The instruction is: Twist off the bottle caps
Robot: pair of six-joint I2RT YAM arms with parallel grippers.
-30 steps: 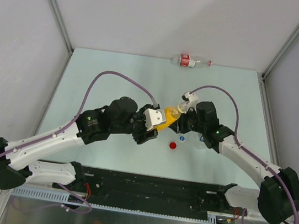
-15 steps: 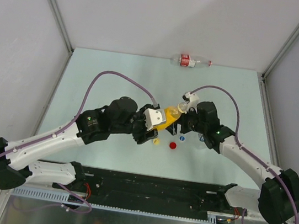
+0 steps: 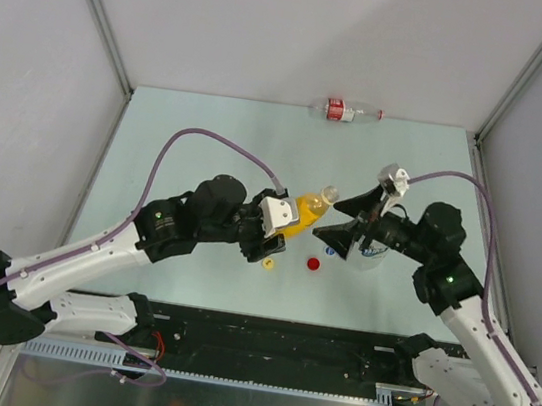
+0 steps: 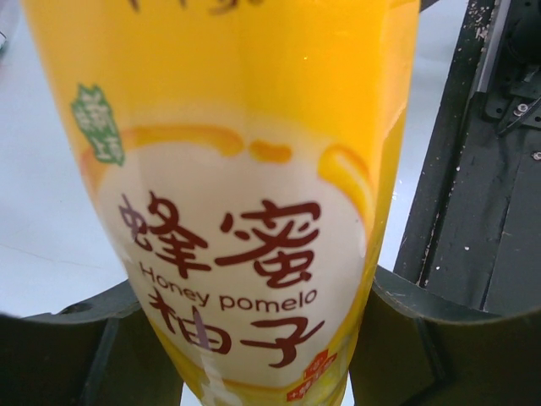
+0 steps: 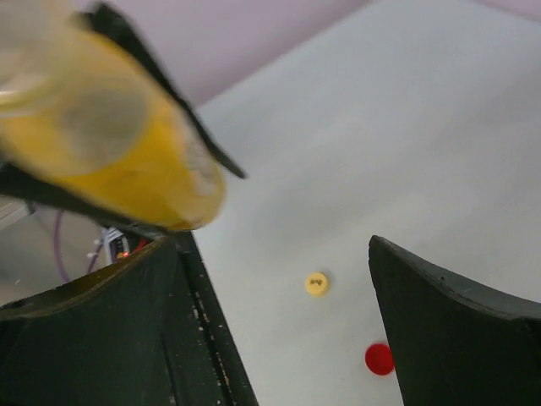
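My left gripper (image 3: 286,223) is shut on the yellow bottle (image 3: 302,209), holding it tilted above the table, and its white label (image 4: 245,254) fills the left wrist view. The bottle's neck (image 3: 328,195) is bare, with no cap on it. A yellow cap (image 3: 268,263) lies on the table below the bottle, and a red cap (image 3: 314,265) lies just to its right. My right gripper (image 3: 343,223) stands open and empty to the right of the neck. In the right wrist view I see the yellow bottle (image 5: 110,161), the yellow cap (image 5: 317,283) and the red cap (image 5: 379,359).
A short clear bottle (image 3: 373,256) stands just behind my right gripper. A slim clear bottle with a red label (image 3: 345,110) lies at the table's far edge. The black base rail (image 3: 272,343) runs along the near edge.
My right gripper opened and drew back to the right, away from the bottle neck. The yellow cap dropped to the table and moved left. The left arm kept still.
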